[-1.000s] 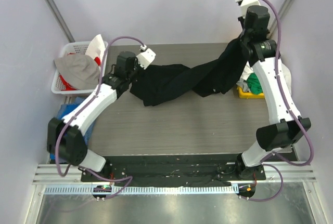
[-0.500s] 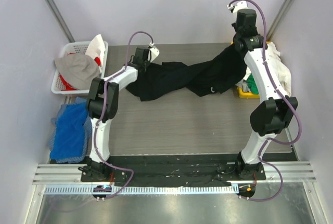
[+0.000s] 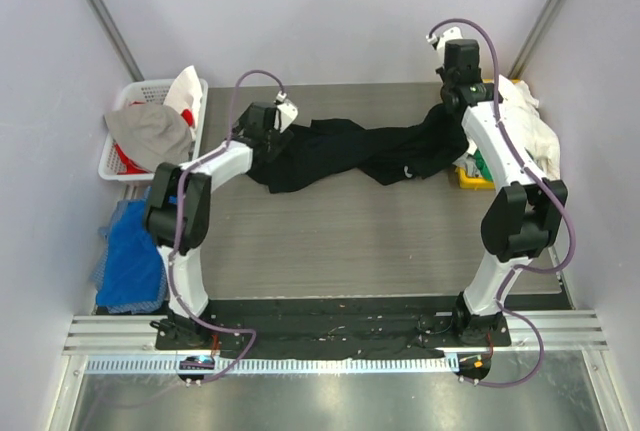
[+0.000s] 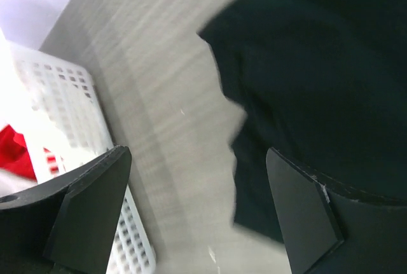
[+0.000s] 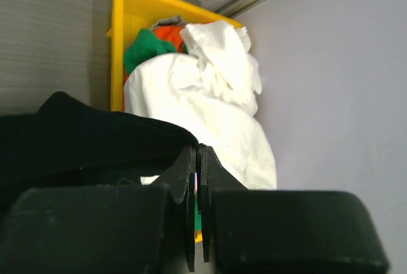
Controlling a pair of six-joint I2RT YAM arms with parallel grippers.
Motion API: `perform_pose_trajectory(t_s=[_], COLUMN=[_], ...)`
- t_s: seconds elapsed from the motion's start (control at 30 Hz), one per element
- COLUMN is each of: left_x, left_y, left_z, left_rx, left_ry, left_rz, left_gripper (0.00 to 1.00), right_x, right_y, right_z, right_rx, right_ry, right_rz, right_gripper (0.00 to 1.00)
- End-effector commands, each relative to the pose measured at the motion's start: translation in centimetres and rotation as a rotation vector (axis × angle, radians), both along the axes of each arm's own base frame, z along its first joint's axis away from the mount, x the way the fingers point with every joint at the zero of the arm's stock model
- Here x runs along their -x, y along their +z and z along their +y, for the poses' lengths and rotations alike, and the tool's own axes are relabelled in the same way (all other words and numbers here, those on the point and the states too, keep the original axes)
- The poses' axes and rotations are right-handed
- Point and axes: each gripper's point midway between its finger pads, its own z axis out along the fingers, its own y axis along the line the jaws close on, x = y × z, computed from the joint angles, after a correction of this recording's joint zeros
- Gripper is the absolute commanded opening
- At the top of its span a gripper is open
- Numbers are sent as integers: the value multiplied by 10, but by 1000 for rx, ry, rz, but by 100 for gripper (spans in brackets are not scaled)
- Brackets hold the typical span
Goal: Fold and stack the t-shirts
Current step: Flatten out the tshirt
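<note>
In the last second my right gripper (image 5: 197,178) has drawn in and lower, so the black shirt (image 3: 340,156) sags along the table's (image 3: 350,241) far side; spreading looks next. That arm reaches far, fingers pinched on the shirt's end. My left gripper (image 4: 195,159) hangs wide, empty, at the other end

Pale lilac walls (image 3: 300,11), grey wood-grain table (image 3: 350,241), slanted metal corner posts (image 3: 99,13), aluminium rail (image 3: 110,336) at near edge, even light
</note>
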Motion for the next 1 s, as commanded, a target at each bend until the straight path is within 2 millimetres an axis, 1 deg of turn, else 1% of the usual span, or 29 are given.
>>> perform_pose_trajectory(t_s=[0.0,0.03,0.07,0.1,0.13,0.17,0.27,0.3,0.37,0.4,0.47,0.5,0.6,0.77,0.97], left_x=[51,62,73,89,97,106,129,136,143,145,146,146,146,147,148], left_y=[49,47,42,37,32,27,8,3,-5,-8,-14,-16,-23,-29,-37], left_z=[-26,-30,-38,-39,-43,-50,-59,-66,-72,-74,-77,-76,-77,-77,-73], left_rx=[202,211,236,248,259,289,322,349,357,359,353,351,346,333,306], left_ry=[-143,-172,-217,-242,-267,-310,-357,-390,-408,-413,-416,-411,-407,-408,-398], left_rz=[22,40,70,97,121,156,255,291,331,341,353,362,379,395,404], left_gripper=[91,91,90,90,89,89,82,77,74,70,68,64,61,59,57], right_x=[14,15,18,21,22,24,29,30,33,34,36,36,37,37,37], right_y=[12,8,-1,0,-3,-8,-15,-16,-18,-19,-19,-20,-19,-20,-23], right_z=[6,6,8,9,10,12,16,17,18,18,18,18,17,15,16], right_rx=[-62,-67,-72,-83,-88,-95,-105,-106,-108,-105,-100,-97,-89,-84,-82], right_ry=[19,21,29,32,38,45,54,58,62,63,63,65,66,61,62], right_rz=[-58,-50,-32,-37,-30,-20,1,6,13,17,20,23,26,28,31], right_gripper=[1,1,1,1,1,1,1,1,1,1,1,1,1,1,1])
